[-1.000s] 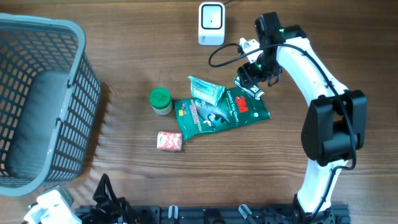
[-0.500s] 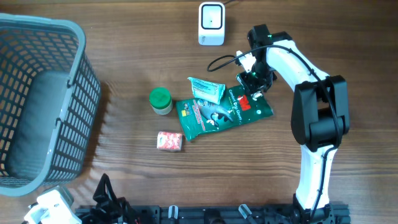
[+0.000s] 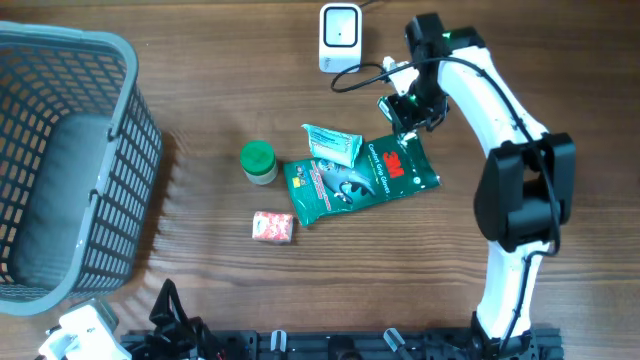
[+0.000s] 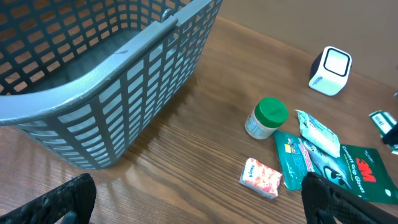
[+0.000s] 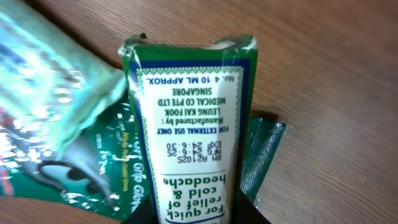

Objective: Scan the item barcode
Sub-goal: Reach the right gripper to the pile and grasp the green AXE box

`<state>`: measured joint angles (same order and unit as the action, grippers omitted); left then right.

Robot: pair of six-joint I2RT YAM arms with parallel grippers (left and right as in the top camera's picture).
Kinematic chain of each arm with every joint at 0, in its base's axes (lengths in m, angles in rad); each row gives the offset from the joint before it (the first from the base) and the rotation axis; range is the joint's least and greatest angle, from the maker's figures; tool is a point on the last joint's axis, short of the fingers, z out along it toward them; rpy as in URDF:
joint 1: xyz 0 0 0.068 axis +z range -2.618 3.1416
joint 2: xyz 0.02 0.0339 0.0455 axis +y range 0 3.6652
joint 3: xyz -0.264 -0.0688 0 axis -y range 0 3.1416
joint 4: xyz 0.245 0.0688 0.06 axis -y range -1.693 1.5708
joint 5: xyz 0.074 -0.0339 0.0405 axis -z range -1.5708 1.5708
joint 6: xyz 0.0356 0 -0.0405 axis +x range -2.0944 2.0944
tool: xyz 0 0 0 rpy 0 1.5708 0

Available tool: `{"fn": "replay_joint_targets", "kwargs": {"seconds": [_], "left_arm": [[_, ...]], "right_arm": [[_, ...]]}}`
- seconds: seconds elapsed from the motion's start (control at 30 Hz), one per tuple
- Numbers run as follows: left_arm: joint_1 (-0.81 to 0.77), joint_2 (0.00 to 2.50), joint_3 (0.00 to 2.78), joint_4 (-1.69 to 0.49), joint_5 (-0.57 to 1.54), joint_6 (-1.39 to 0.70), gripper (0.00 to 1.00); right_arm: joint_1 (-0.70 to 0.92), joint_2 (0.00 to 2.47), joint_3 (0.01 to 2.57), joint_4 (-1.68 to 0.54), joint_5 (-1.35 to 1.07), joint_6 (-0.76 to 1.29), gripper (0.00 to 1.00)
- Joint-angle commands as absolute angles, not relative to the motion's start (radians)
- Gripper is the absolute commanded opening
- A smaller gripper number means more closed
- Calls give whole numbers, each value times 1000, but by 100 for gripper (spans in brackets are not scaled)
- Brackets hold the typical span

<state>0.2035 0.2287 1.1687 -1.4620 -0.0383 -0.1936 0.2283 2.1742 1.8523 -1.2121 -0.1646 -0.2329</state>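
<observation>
Green box [image 5: 189,118] upright in frame, flap end up, base cut off (print inverted), right gripper [image 5: 193,214] clamping it, left gripper [image 4: 202,202] agape.

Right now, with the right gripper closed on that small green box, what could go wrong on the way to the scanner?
1. The right gripper seems to grip only one end of the green box, so the box may tilt or slip during a swing.
2. The right wrist view shows only printed text on the box and no barcode. The face presented to the scanner could be the wrong one, and the scan would miss.
</observation>
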Motion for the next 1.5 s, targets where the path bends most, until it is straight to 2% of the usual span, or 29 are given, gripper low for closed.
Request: {"fn": "replay_joint_targets", "kwargs": {"seconds": [0.0, 0.13, 0.2, 0.23, 0.3, 0.37, 0.43, 0.5, 0.57, 0.6, 0.7, 0.83, 1.0, 1.4, 1.43, 1.47], "left_arm": [[210, 224, 1169, -1459, -34, -195, 100], [210, 224, 1169, -1459, -34, -195, 100], [210, 224, 1169, -1459, -34, -195, 100], [210, 224, 1169, -1459, -34, -195, 100], [210, 224, 1169, -1459, -34, -195, 100], [210, 224, 1169, -1459, -34, -196, 100], [210, 224, 1169, -1459, -34, -195, 100], [210, 224, 1169, -1459, -34, -195, 100], [210, 224, 1169, -1459, -34, -195, 100], [210, 224, 1169, -1459, -34, -195, 100], [210, 224, 1169, -1459, -34, -195, 100], [210, 224, 1169, -1459, -34, -195, 100], [210, 224, 1169, -1459, -34, -195, 100], [210, 224, 1169, -1459, -34, -195, 100], [210, 224, 1169, -1459, -34, -195, 100], [210, 224, 1169, -1459, -34, -195, 100]], "right_arm": [[225, 2115, 1875, -1188, -196, -263, 30], [225, 2120, 1679, -1097, -196, -269, 30], [225, 2120, 1578, -1032, -195, -269, 33], [225, 2120, 1567, -1022, -195, -269, 36], [225, 2120, 1565, -989, -176, -269, 56], [226, 2120, 1567, -950, -173, -278, 65], [226, 2120, 1567, -907, -161, -289, 69], [226, 2120, 1567, -870, -151, -289, 70], [226, 2120, 1567, -847, -158, -288, 63], [226, 2120, 1566, -843, -157, -289, 52], [226, 2121, 1562, -858, -157, -289, 32], [226, 2121, 1562, -883, -157, -288, 32], [226, 2120, 1563, -897, -187, -285, 17], [225, 2049, 1705, -1064, -383, -294, 16], [225, 2044, 1705, -1062, -383, -306, 17], [225, 2043, 1705, -1060, -378, -323, 23]]}}
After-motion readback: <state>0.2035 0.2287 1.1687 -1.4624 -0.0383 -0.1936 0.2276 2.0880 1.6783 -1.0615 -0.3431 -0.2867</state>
